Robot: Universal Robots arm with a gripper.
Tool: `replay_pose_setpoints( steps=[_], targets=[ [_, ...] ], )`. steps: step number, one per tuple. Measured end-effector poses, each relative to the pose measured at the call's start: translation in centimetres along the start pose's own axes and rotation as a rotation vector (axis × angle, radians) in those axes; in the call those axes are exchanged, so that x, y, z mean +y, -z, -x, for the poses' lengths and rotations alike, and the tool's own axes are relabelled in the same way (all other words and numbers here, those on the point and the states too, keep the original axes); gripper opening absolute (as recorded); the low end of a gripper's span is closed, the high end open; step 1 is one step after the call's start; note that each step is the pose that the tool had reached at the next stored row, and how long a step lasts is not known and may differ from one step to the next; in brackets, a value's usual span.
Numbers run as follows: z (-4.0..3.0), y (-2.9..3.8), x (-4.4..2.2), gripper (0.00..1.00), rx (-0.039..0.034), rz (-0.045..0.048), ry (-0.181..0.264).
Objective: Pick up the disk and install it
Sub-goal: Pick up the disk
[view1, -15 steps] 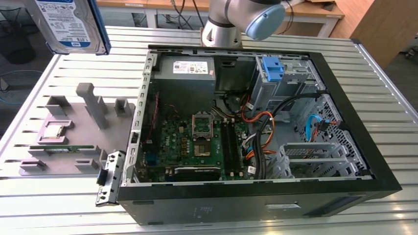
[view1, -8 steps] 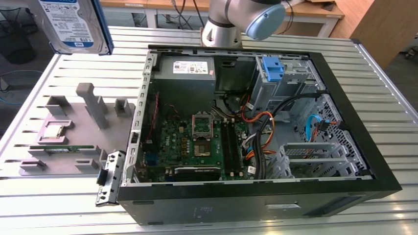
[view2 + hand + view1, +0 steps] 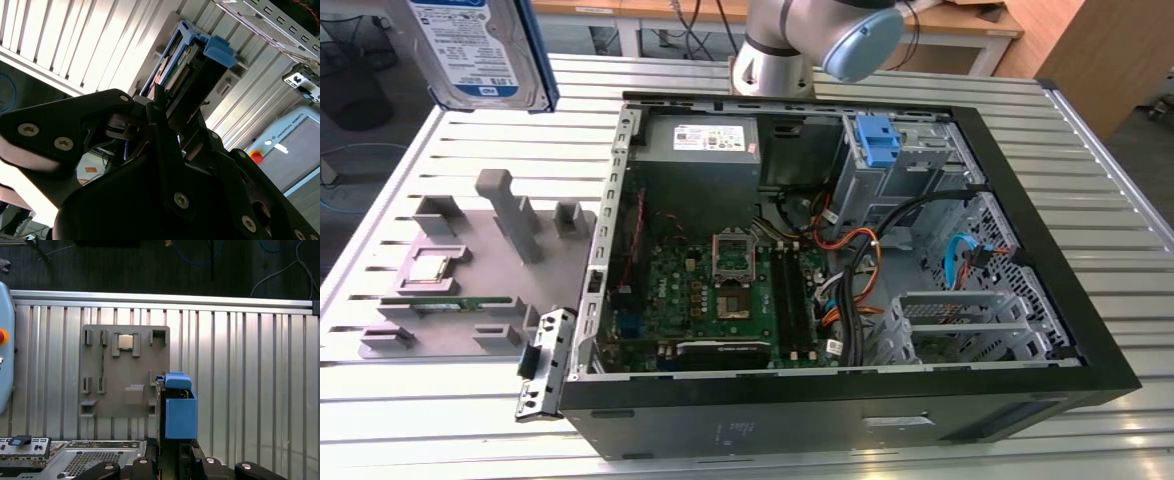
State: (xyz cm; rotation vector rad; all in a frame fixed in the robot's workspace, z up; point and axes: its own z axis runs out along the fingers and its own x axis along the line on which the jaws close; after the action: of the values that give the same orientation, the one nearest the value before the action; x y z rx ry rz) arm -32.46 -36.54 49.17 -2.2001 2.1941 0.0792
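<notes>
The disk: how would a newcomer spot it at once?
In the exterior view, look to that view's left of the open computer case. The disk hangs above the table: silver, white-and-blue label, unlike the blue bracket inside the case.

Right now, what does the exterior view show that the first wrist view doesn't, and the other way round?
Exterior view: the label face of the disk, and the inside of the open case, with motherboard and power supply. First wrist view: the claw shut on the disk, which is seen edge-on, and a red button. Both: the disk held off the table, the grey tray and the chip on it.
</notes>
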Motion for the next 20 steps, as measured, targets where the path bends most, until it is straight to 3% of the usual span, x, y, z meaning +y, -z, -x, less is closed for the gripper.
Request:
replay_pose_setpoints(
  steps=[20],
  targets=[
    [0.00, 0.02, -1.48, 0.35, -0.0001, 0.0000, 0.000]
  ],
)
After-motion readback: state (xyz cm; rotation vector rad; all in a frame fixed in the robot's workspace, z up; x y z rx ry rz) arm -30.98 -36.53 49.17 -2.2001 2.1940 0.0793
